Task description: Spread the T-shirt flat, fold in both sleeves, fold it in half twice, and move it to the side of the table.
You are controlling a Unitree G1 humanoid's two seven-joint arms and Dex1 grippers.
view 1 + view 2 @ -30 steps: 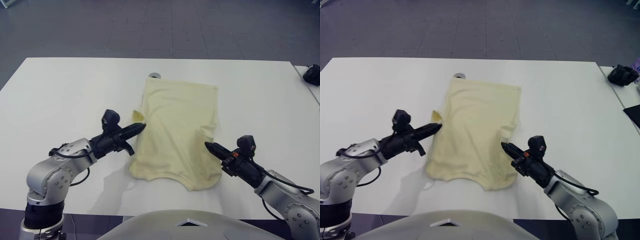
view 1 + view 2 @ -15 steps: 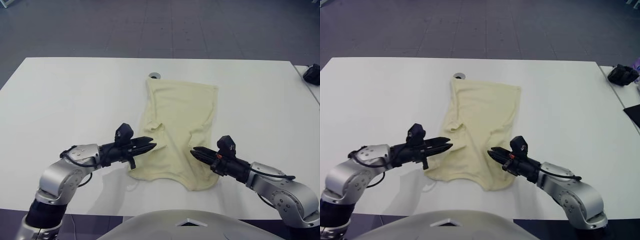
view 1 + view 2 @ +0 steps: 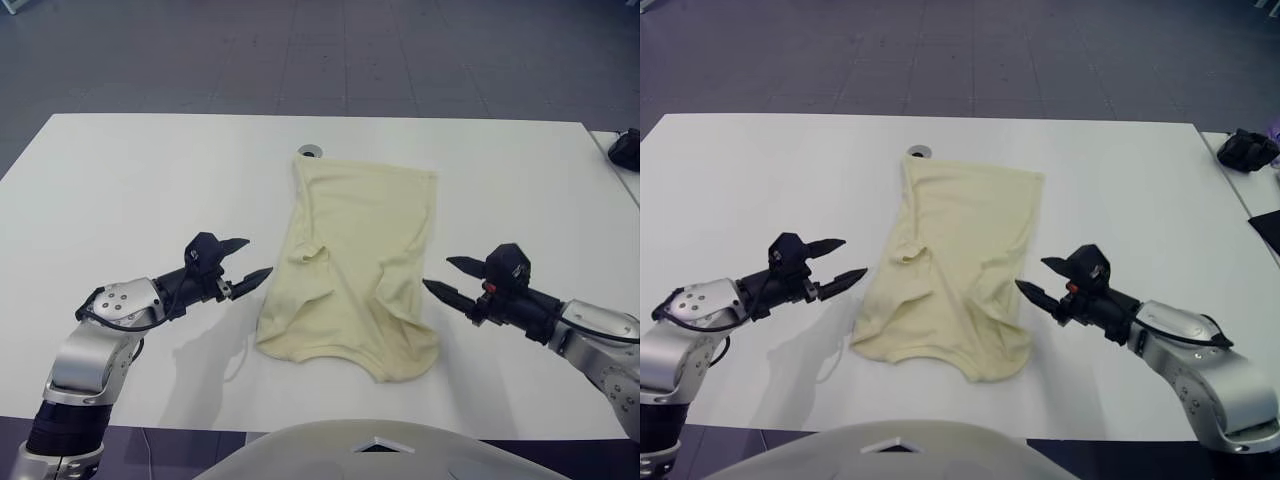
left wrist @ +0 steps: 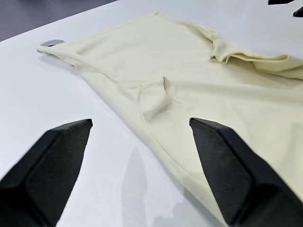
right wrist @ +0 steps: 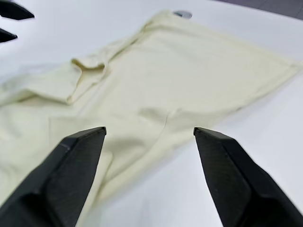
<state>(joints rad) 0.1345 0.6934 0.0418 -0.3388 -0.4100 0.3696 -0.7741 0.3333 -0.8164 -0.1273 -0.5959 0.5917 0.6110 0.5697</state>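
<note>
**Pincers spread wide on both flanks of the shirt**

Straight to a pale yellow T-shirt [image 3: 355, 265] at the middle of a smooth white table [image 3: 130, 180]. Soft, matte cloth, laid long from 12 to 6 o'clock. Straight and fairly crisp along the far edge at 12; rounded and lumpy at the near end, with a shallow scoop at about 5. Narrowed to a rough rectangle, with a small puckered flap near the 9 o'clock side and thicker ridged creases toward 4.

Now over to the left gripper [image 3: 258, 256], at 8 o'clock of the shirt. Hard and black, tapering to wedge tips, spread well apart and holding nothing. Pointing at the cloth edge, just beside it, not touching.

Across at 4 o'clock, the right gripper [image 3: 437, 273]. Same black wedges, likewise parted and empty. Close to the creased side, clear of the fabric.

Right at the shirt's far corner, 11 o'clock, a small round shiny grommet [image 3: 309, 151], set flat in the tabletop. Away at 2 o'clock, beyond the table's edge, a black object [image 3: 625, 148] on a second surface.
</note>
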